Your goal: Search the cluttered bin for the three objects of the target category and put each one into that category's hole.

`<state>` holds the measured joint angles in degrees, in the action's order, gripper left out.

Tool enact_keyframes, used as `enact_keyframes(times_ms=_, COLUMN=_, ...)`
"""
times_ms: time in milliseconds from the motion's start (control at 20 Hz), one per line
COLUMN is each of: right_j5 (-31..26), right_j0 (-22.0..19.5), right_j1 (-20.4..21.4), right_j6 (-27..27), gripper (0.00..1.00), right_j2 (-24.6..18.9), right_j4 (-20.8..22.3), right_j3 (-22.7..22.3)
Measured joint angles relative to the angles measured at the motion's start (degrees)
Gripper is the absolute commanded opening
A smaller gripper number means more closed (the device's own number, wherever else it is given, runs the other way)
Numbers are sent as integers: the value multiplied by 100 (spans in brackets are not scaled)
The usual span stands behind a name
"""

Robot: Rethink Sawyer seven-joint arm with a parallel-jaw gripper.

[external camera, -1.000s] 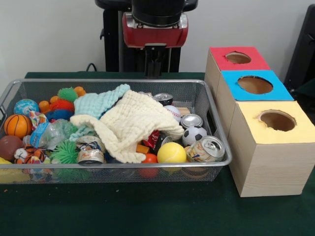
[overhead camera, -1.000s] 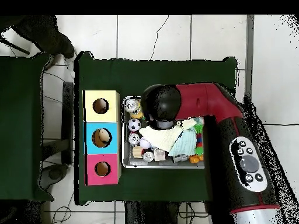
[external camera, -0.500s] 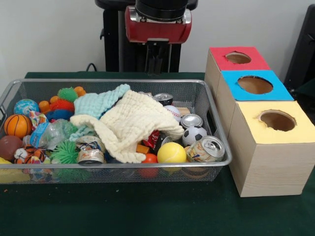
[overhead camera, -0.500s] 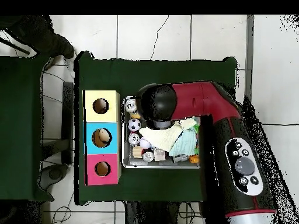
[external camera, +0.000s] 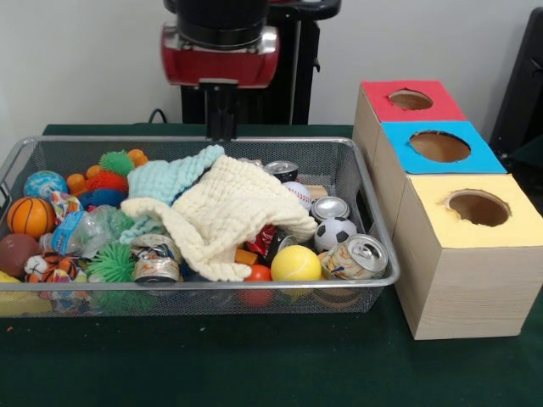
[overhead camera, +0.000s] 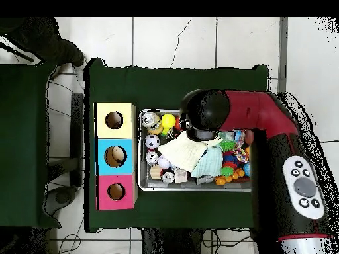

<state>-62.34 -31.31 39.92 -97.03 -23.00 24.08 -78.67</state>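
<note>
One dark green desk stands before a pale wall, over white floor tiles. Below the fingers sits the wire basket, with a cream cloth just right of them and three holed boxes, red, blue and yellow, further right. The red arm hangs upright over the basket's near half. The fingers are closed. No spotted fabric shows.
</note>
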Motion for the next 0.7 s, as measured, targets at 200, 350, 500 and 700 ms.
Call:
enact_keyframes(times_ms=200, right_j5=-78, right_j0=-241, right_j1=-206, right_j6=0, gripper=0, right_j2=0, right_j4=-1, right_j3=252)
enact_keyframes(times_ms=350, right_j5=-92, right_j0=-418, right_j1=-366, right_j6=0, gripper=0, right_j2=0, right_j4=-1, right_j3=427)
enact_keyframes(times_ms=500, right_j5=-91, right_j0=-558, right_j1=-493, right_j6=0, gripper=0, right_j2=1, right_j4=6, right_j3=547)
enact_keyframes(times_ms=700, right_j5=-92, right_j0=-713, right_j1=-605, right_j6=0, gripper=0, right_j2=3, right_j4=33, right_j3=622)
